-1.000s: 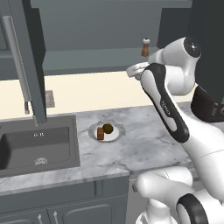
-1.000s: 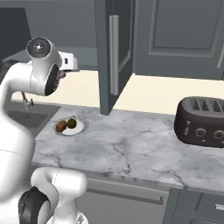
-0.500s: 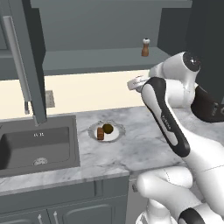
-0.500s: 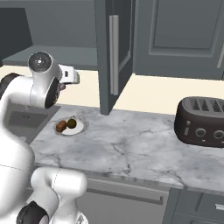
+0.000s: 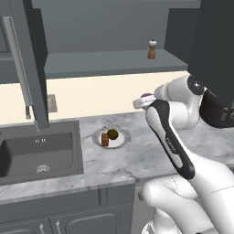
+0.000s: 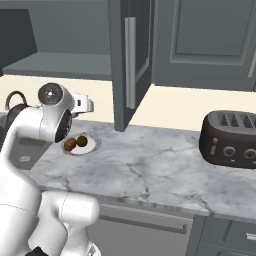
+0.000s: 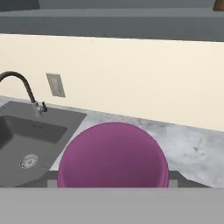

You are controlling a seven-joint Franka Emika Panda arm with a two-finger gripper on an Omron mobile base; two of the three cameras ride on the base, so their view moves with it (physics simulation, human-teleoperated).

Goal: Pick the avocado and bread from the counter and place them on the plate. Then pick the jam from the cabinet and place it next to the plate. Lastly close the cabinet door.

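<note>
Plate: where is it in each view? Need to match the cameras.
Left base view: the plate sits on the counter, just right of the sink.
Right base view: lower left, beside the arm.
Hand view: can't make it out.
Shared landmark: the sink.

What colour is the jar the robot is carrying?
Pink-magenta. The jam, held in the gripper, shows best in the hand view.

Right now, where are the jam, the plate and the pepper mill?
jam (image 7: 113, 155): hand view, on its rounded magenta side, held between the jaws.
plate (image 5: 121, 142): left base view, bare white patch right of the food.
pepper mill (image 5: 152, 51): left base view, on its brown body, cabinet shelf.
</note>
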